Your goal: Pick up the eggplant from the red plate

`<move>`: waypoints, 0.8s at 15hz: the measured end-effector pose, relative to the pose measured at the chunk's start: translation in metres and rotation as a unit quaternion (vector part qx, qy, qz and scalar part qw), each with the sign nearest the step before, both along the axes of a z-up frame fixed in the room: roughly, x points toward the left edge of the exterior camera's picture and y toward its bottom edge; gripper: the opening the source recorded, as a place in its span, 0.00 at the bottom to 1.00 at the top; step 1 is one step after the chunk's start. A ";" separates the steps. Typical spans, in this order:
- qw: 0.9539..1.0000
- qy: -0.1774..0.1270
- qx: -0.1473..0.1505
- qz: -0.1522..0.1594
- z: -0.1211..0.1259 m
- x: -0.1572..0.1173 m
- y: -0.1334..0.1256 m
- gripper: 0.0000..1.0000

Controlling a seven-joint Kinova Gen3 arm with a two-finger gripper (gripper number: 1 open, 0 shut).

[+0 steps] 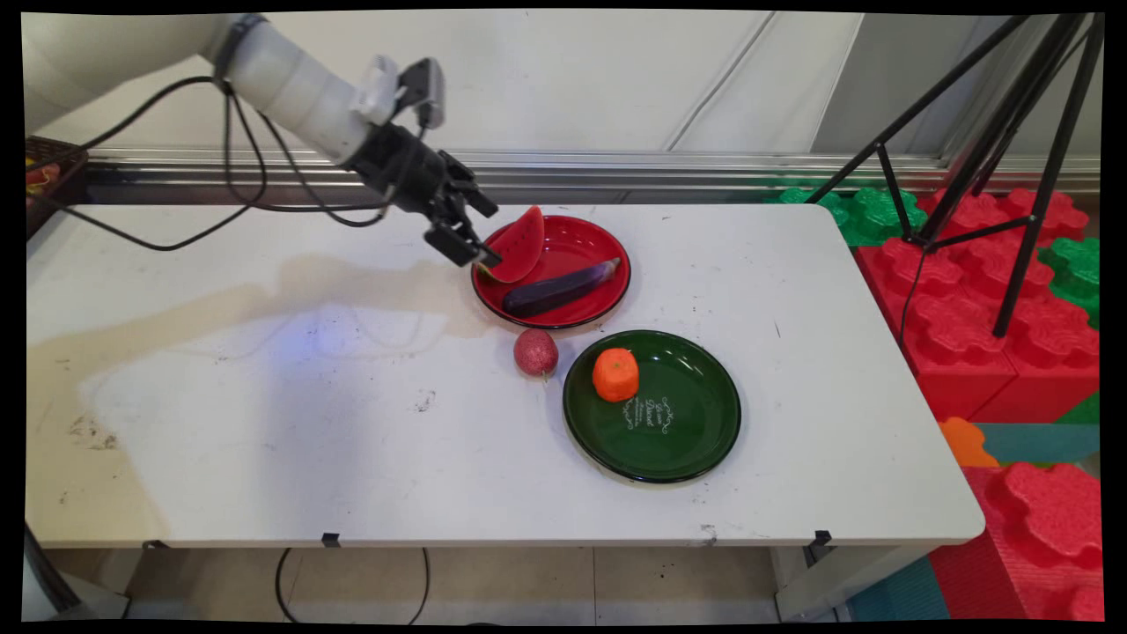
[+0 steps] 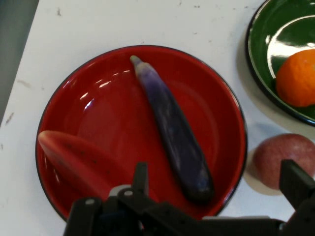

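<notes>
Watermelon slice stood at the red plate's left rim; I saw my gripper with fingers spread, holding nothing, beside it. Eggplant lay alongside.

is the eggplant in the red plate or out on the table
In the red plate: the eggplant lies flat across its middle, beside the watermelon slice.

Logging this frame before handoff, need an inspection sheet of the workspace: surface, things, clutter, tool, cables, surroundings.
Surface: white table, tan stain and scuffs on its left half.
Things: watermelon slice and eggplant in red plate; orange in green plate; reddish round fruit on the table between the plates.
Clutter: nothing seen.
Tool: open, at the watermelon slice.
Cables: black cables hang from the arm.
Surroundings: tripod, red and green foam blocks.
</notes>
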State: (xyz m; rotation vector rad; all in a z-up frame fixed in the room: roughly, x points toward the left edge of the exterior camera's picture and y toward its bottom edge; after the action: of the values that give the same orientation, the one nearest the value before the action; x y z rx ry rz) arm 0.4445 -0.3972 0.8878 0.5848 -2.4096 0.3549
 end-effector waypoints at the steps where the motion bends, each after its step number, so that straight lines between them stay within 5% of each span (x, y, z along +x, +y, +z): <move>1: 1.000 -0.005 0.001 0.001 -0.005 -0.006 -0.007 1.00; 12: 0.999 -0.036 0.029 0.007 -0.048 -0.059 -0.056 1.00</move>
State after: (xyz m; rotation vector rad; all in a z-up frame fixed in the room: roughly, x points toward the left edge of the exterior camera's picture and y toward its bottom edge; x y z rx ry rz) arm 0.3858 -0.4535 0.8399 0.6243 -2.4927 0.3184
